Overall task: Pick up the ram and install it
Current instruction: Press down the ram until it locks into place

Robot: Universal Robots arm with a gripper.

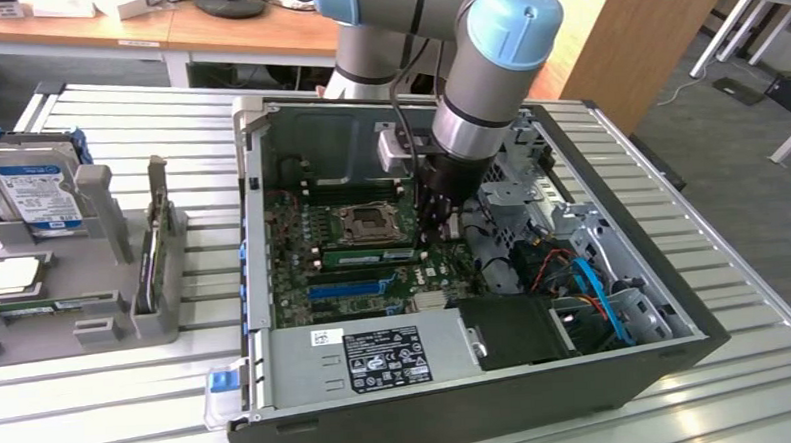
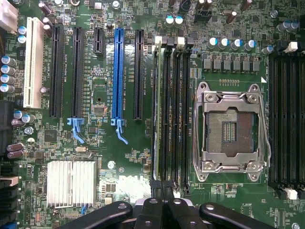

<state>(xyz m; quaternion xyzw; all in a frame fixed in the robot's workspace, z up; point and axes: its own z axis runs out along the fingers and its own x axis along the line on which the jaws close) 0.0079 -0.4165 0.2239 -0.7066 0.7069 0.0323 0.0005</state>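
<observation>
Green board everywhere in the wrist view. Going left to right off the gripper (image 2: 164, 212): white slot (image 2: 33, 62), blue slot (image 2: 118, 74), then the memory slots (image 2: 169, 114) running straight ahead of the fingertips, then the CPU socket (image 2: 232, 131). Jaws are pinched fully shut with nothing clearly between them. The ram (image 2: 156, 114) looks like it's standing on edge in the slot nearest the blue one, likely seated. The arm reaches down into the case (image 1: 417, 401), so it's lined up along that slot.
</observation>
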